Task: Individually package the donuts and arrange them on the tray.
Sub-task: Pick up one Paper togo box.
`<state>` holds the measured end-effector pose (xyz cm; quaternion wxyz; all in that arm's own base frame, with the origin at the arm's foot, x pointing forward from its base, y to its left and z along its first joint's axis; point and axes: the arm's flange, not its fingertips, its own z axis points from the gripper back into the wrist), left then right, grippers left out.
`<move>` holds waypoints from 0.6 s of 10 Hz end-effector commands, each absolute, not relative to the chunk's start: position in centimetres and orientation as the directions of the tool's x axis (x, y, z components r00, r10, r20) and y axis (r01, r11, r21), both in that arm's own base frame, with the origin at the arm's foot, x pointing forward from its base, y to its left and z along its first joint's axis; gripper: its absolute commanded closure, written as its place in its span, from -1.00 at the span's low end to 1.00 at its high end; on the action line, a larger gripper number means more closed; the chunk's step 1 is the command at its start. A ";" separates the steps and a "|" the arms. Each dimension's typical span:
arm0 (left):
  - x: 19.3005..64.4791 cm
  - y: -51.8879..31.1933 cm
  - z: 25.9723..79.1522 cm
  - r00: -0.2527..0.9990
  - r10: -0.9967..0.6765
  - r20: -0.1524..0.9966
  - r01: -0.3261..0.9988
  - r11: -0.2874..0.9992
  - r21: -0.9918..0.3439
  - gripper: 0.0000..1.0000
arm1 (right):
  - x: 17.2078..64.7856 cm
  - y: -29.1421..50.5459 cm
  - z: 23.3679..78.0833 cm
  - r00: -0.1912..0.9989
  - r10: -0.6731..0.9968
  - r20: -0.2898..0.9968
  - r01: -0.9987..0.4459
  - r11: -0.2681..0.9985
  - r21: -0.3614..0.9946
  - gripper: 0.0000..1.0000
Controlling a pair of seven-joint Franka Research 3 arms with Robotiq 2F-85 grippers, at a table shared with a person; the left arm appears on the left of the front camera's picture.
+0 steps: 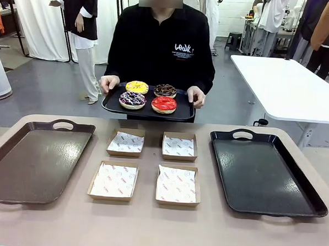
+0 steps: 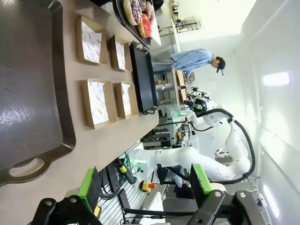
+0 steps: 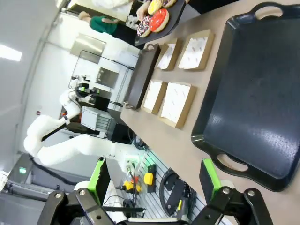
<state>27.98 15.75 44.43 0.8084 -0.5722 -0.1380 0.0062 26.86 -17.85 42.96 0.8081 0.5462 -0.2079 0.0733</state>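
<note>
While the person at the far side is holding a small black tray (image 1: 111, 105) in both hands over the far edge of the table (image 1: 148, 227), the front view is showing the four donuts sitting on it in a square: the yellow donut (image 1: 137, 87) and the chocolate donut (image 1: 165, 90) at the far side, the purple donut (image 1: 132, 100) and the red donut (image 1: 164, 105) nearer. Four paper-lined boxes (image 1: 126, 142) are lying in the middle of the table just near of them, with a brown tray (image 1: 35, 160) to the left and a large black tray (image 1: 264, 172) to the right. Being rings, the donuts are offering no long axis to line up with. In the left wrist view the left gripper (image 2: 144, 182) is hanging released, jaws wide with nothing between them, and the donuts are lying well apart from it, far across the table beyond the boxes. In the right wrist view the right gripper (image 3: 154, 177) is likewise standing spread and empty, with the donuts equally far off past the boxes. Judging by the layout, the yellow and purple ones are lying closer to the left arm, the chocolate and red ones to the right arm.
</note>
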 end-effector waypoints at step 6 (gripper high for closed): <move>27.7 15.7 44.8 0.960 0.176 0.219 0.145 0.358 -0.922 -1.00 | 26.2 -19.2 43.0 0.906 -0.107 0.409 -0.351 0.350 0.869 -1.00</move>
